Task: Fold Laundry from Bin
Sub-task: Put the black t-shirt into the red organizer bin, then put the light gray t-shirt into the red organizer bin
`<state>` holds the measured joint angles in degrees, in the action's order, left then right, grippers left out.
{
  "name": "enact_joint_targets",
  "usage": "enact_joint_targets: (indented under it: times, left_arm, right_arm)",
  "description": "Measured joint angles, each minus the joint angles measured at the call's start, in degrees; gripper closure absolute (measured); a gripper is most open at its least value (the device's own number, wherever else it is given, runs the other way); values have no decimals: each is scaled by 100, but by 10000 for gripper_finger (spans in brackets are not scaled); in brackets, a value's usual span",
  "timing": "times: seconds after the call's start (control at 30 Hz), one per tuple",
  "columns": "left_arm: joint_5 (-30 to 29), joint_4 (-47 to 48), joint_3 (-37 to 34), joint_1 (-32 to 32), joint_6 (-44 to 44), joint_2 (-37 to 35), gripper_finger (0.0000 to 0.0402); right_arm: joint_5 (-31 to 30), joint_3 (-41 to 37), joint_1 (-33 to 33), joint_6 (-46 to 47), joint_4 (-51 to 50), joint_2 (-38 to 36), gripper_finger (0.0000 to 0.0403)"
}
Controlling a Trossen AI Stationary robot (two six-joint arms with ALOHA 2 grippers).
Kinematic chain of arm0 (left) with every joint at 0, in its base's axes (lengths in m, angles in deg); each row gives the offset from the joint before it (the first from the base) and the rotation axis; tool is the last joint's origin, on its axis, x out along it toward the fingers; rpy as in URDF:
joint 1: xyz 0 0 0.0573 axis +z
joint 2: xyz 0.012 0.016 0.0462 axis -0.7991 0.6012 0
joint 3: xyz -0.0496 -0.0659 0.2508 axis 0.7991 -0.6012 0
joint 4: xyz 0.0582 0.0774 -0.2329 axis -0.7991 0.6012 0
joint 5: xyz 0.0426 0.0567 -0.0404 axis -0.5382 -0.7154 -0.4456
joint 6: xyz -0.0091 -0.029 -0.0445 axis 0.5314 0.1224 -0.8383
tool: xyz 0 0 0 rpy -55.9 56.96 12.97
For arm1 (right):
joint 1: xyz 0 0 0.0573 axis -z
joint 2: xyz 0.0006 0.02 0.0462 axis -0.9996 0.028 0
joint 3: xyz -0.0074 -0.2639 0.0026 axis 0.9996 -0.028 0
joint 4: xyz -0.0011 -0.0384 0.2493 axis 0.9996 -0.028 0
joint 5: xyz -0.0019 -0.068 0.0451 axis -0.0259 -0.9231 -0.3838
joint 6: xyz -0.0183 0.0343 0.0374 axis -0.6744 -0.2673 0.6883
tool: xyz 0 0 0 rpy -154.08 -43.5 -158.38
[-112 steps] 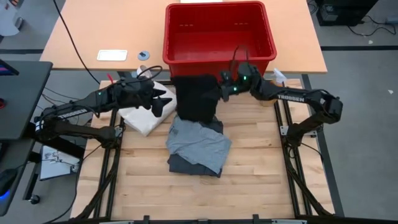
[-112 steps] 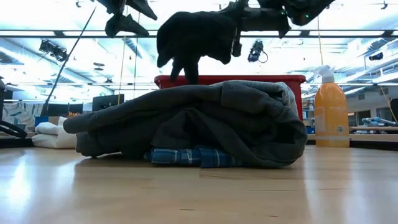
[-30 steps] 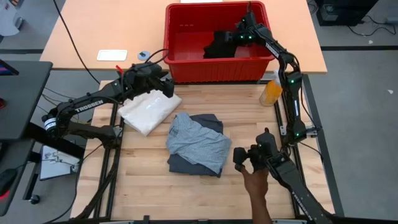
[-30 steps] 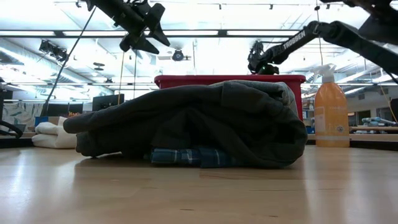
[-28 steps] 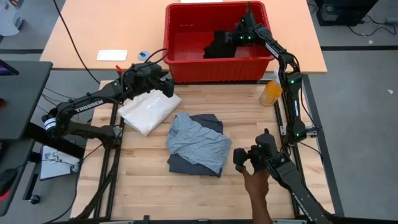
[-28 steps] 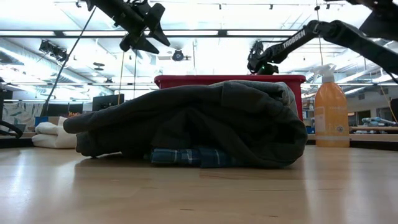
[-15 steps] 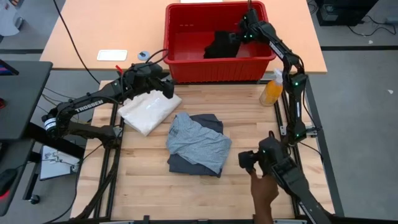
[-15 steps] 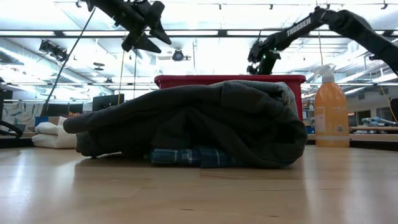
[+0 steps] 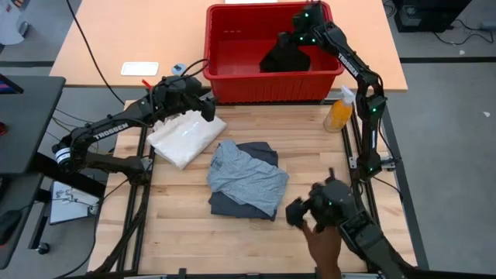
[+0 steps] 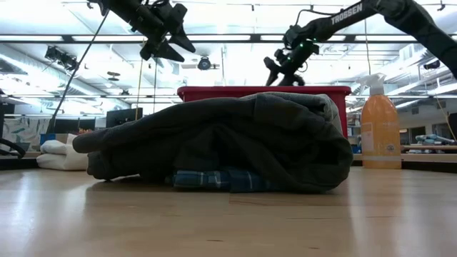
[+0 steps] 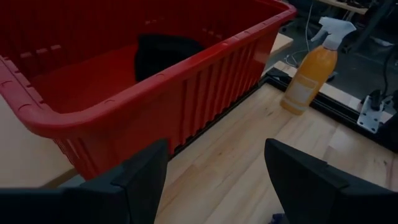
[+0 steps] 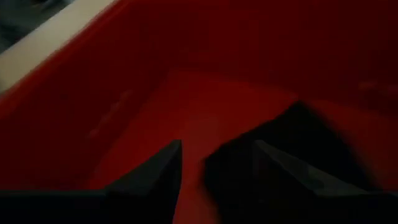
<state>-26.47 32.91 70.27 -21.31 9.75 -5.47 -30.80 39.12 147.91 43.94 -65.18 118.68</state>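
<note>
Bin: we see the red bin [image 9: 232, 46] at the far side of the scene, on the tan table behind the wooden work table [image 9: 194, 232].
Black piece: a black garment [image 9: 280, 57] sits inside the bin toward its right half, bunched up and rising to a peak under the right gripper.
Right gripper: we find the right gripper [image 9: 298, 37] over the bin's right part, at the top of the black piece. In its wrist view the two fingers [image 12: 149, 171] stand partly apart with black cloth dark between and beyond them; we cannot tell whether they pinch it.
Left gripper: the left gripper [image 9: 208, 108] hangs above the near left corner of the bin, over the far edge of the white cloth. Its fingers [image 11: 140, 177] are spread wide with nothing between them.
Folded stack: near the middle of the work table lies a light grey piece [image 9: 246, 177] on top of a dark grey piece [image 9: 232, 205]; the low view shows a blue plaid shirt [image 10: 221, 180] under them.
White cloth: a folded white cloth [image 9: 184, 139] lies to the left of the stack, apart from it.
Spray bottle: an orange spray bottle [image 9: 338, 112] stands to the right, just beside the bin's near right corner.
Person: a hand [image 9: 324, 244] grips a black handle [image 9: 322, 209] at the near right edge.
</note>
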Motion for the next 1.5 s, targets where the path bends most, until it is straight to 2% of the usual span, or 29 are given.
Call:
enact_joint_targets:
  times: [0.07,0.13,0.23,0.3,0.4,0.5,0.57,0.67,0.77,0.9,1.07,1.2,1.37,1.5]
  left_arm:
    - [28,0,0,-1,-35,-1,132]
    - [292,11,0,-1,-134,-25,132]
    - [1094,30,7,-1,-302,-39,132]
    - [1808,175,7,-2,-379,-37,132]
    - [2713,408,7,-62,-504,-37,132]
    - [3077,933,7,-216,-580,-37,132]
    - [3091,1375,7,-374,-464,-37,132]
    - [2890,1587,-121,-724,-242,-113,132]
    - [2523,1159,-441,-1143,-187,-448,139]
    - [2119,358,-1207,-1609,-443,-1060,158]
    - [2060,-516,-2287,-2329,-1393,-1324,181]
    - [1969,-1016,-2682,-3306,-1782,-1056,193]
    - [663,-1152,-2532,-4509,-1156,-371,203]
    - [-264,-1172,-2141,-4876,-877,324,207]
  right_arm:
    - [551,-5,-125,-56,-91,-23,201]
    - [1382,-5,-259,-240,1,-45,201]
    - [2788,-4,-479,-227,34,-74,201]
    - [3485,-4,-659,-43,-36,-74,201]
    - [4222,-6,-926,334,-183,-74,201]
    - [4630,-4,-1153,612,-568,-74,201]
    - [4497,-4,-1284,584,-1156,-77,201]
    - [3786,-6,-1506,140,-2305,-170,201]
    - [3082,-6,-1825,-203,-3258,-394,201]
    - [2217,-6,-2422,-242,-3924,-834,202]
    - [1083,-6,-3406,339,-4002,-1444,202]
    - [793,-6,-4072,794,-3811,-1690,202]
    - [795,-106,-4676,1223,-3679,-1647,202]
    - [720,-759,-4996,1269,-3400,-1643,202]
